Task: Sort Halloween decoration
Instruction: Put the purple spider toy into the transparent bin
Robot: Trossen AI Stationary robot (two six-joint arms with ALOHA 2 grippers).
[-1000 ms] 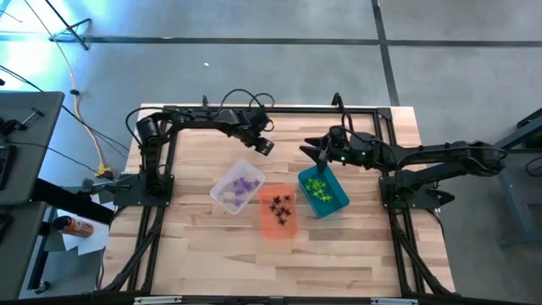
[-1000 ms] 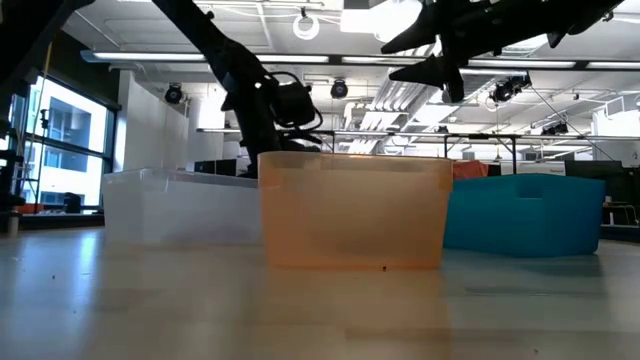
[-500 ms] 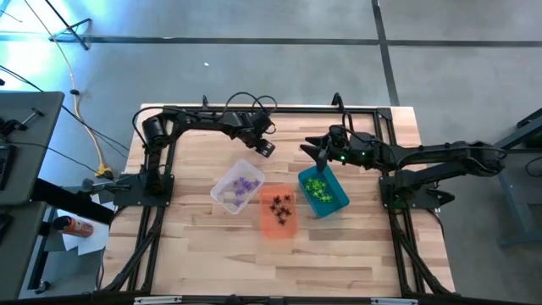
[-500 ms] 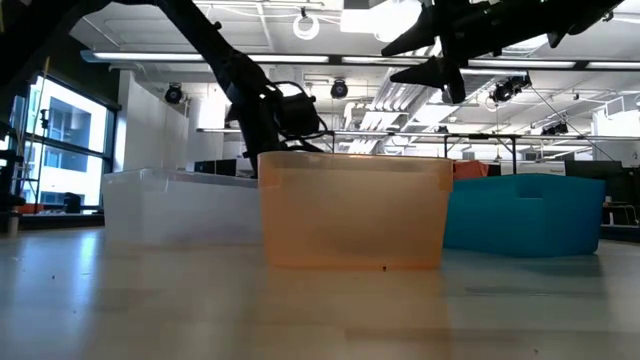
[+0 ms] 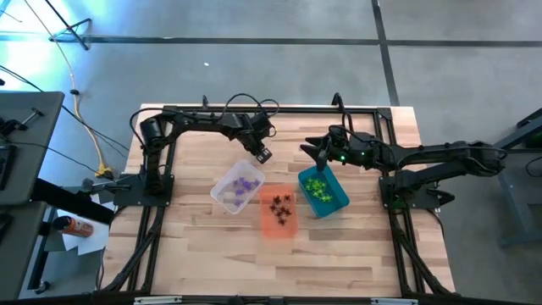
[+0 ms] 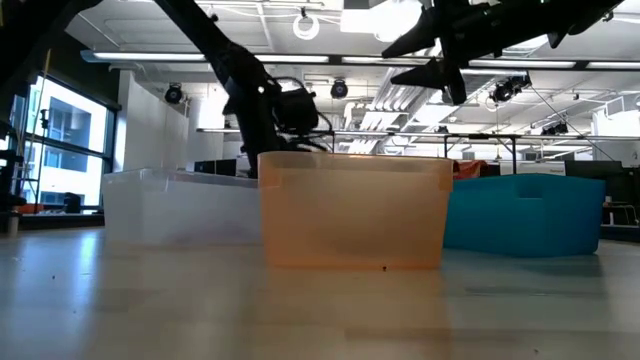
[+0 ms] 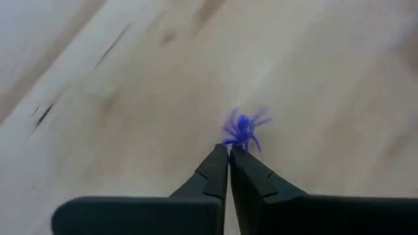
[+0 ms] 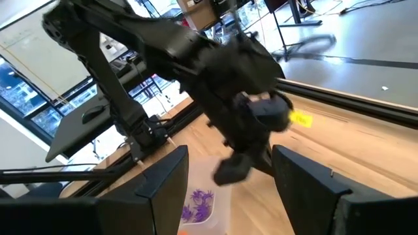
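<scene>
Two dark jointed arms, looping black cables, tapered black fingers, yellow label

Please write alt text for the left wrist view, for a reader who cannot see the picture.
The left tool is shut, its two dark fingers meeting at the tips on a small purple spider trinket. Behind them is only blurred, pale wooden table.
</scene>
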